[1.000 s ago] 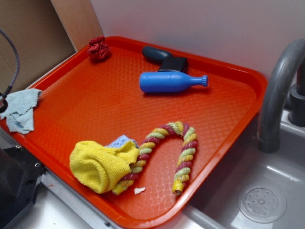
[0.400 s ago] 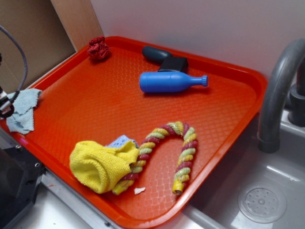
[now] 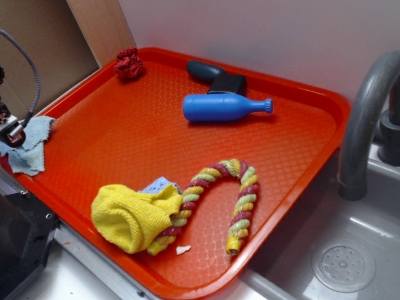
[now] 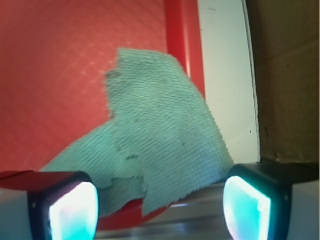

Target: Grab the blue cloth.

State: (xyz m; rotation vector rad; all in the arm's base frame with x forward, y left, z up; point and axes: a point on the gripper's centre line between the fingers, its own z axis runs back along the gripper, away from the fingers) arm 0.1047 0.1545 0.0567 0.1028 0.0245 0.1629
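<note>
The blue cloth (image 3: 31, 149) is a pale grey-blue rag with ragged edges, draped over the left rim of the orange tray (image 3: 125, 137). In the wrist view the blue cloth (image 4: 160, 130) fills the middle, lying across the tray's rim (image 4: 182, 40). My gripper (image 4: 160, 212) hangs just above it, open, with one finger on each side of the cloth's near edge and nothing pinched. In the exterior view only a small part of the gripper (image 3: 12, 132) shows at the far left, over the cloth.
On the tray lie a yellow knitted cloth (image 3: 131, 215), a rope toy (image 3: 240, 194), a blue plastic bottle (image 3: 222, 107), a dark object (image 3: 215, 76) and a red crumpled thing (image 3: 129, 63). Cardboard (image 3: 37, 50) stands behind the gripper. A faucet (image 3: 365, 119) and sink (image 3: 337, 250) are at right.
The gripper has come in from the left edge and now sits over the blue cloth, covering more of it. The cloth and the other things have not moved.
</note>
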